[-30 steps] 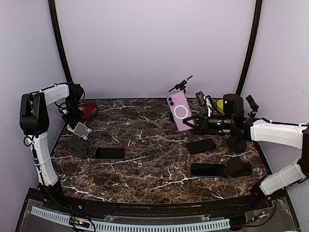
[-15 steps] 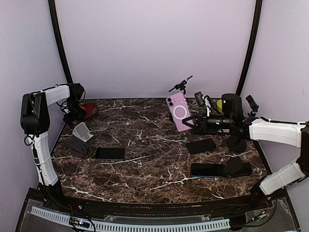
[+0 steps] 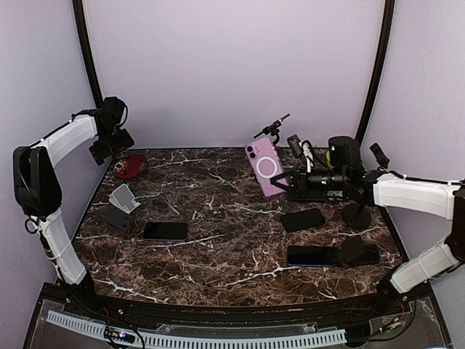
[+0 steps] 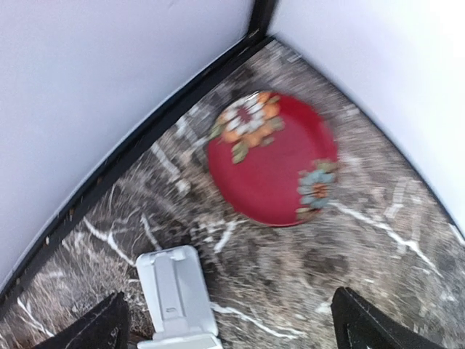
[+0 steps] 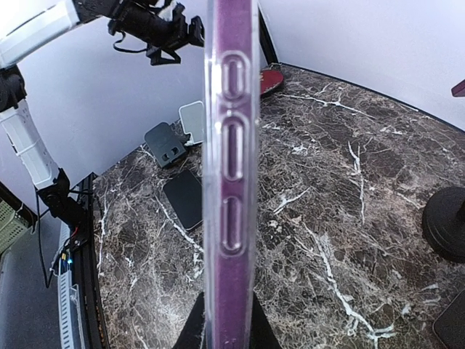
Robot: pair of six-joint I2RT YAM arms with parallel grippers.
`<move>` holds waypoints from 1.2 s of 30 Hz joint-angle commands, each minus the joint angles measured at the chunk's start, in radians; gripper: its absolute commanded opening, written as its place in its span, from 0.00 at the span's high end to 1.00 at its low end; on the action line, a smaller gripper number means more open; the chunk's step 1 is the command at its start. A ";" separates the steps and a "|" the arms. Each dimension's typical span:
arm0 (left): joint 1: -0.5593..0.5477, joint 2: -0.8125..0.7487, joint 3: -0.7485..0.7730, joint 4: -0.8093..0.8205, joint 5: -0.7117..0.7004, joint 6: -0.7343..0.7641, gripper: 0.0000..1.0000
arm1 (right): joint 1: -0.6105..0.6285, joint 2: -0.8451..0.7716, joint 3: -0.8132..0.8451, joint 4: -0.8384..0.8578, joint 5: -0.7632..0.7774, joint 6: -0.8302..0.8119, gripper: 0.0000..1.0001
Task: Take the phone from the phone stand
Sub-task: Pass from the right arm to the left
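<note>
Left tool [image 3: 110, 145] higher, jaws wide

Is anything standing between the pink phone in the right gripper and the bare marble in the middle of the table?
Nothing visible does. The right gripper holds the pink phone above the table. The nearest black phone lies flat on the marble further right, apart from that path.

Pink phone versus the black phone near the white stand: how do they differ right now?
The pink phone is held upright, slightly tilted, in the shut right hand; the black phone lies flat on the table, untouched. The pink phone shows a white ring and camera lenses on its back; the black phone looks plain and dark. Both are flat rectangular slabs.
</note>
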 commanded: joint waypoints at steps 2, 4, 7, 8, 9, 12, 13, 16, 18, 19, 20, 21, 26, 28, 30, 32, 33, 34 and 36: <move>-0.115 -0.158 -0.038 0.123 -0.092 0.289 0.01 | 0.063 0.002 0.101 -0.067 0.149 -0.119 1.00; -0.164 -0.215 -0.081 0.184 -0.070 0.394 0.01 | 0.100 0.002 0.126 -0.117 0.256 -0.173 1.00; -0.208 -0.320 -0.177 0.285 0.086 0.500 0.01 | 0.137 -0.003 0.139 -0.146 0.388 -0.212 1.00; -0.215 -0.355 -0.213 0.327 0.156 0.533 0.01 | 0.147 -0.006 0.140 -0.147 0.421 -0.219 1.00; -0.217 -0.392 -0.243 0.351 0.219 0.548 0.01 | 0.157 -0.009 0.139 -0.145 0.449 -0.225 1.00; -0.218 -0.486 -0.315 0.399 0.365 0.574 0.01 | 0.189 -0.015 0.136 -0.139 0.549 -0.249 1.00; -0.219 -0.505 -0.319 0.398 0.398 0.571 0.01 | 0.203 -0.015 0.136 -0.138 0.587 -0.262 1.00; -0.219 -0.503 -0.273 0.331 0.510 0.559 0.02 | 0.253 -0.015 0.140 -0.130 0.700 -0.305 1.00; -0.228 -0.470 -0.226 0.262 0.583 0.554 0.02 | 0.277 -0.017 0.141 -0.119 0.764 -0.332 1.00; -0.232 -0.457 -0.210 0.241 0.630 0.556 0.02 | 0.288 -0.017 0.140 -0.113 0.790 -0.344 1.00; -0.236 -0.450 -0.202 0.231 0.667 0.557 0.03 | 0.300 -0.018 0.139 -0.105 0.820 -0.357 1.00; -0.243 -0.449 -0.204 0.233 0.708 0.552 0.03 | 0.314 -0.018 0.137 -0.099 0.853 -0.373 1.00; -0.277 -0.427 -0.190 0.265 0.882 0.511 0.04 | 0.406 0.004 0.126 -0.064 1.038 -0.491 0.99; -0.313 -0.407 -0.169 0.266 0.897 0.500 0.06 | 0.446 0.027 0.126 -0.047 1.123 -0.543 0.99; -0.343 -0.388 -0.167 0.283 0.930 0.484 0.07 | 0.484 0.053 0.125 -0.022 1.202 -0.593 0.99; -0.366 -0.371 -0.176 0.306 0.959 0.451 0.09 | 0.517 0.081 0.128 0.005 1.281 -0.642 0.99; -0.377 -0.365 -0.185 0.322 0.977 0.436 0.10 | 0.533 0.098 0.132 0.018 1.318 -0.666 0.99; -0.387 -0.356 -0.188 0.330 0.989 0.422 0.11 | 0.549 0.119 0.138 0.034 1.353 -0.692 1.00; -0.401 -0.343 -0.200 0.345 0.994 0.382 0.12 | 0.575 0.154 0.139 0.093 1.365 -0.709 1.00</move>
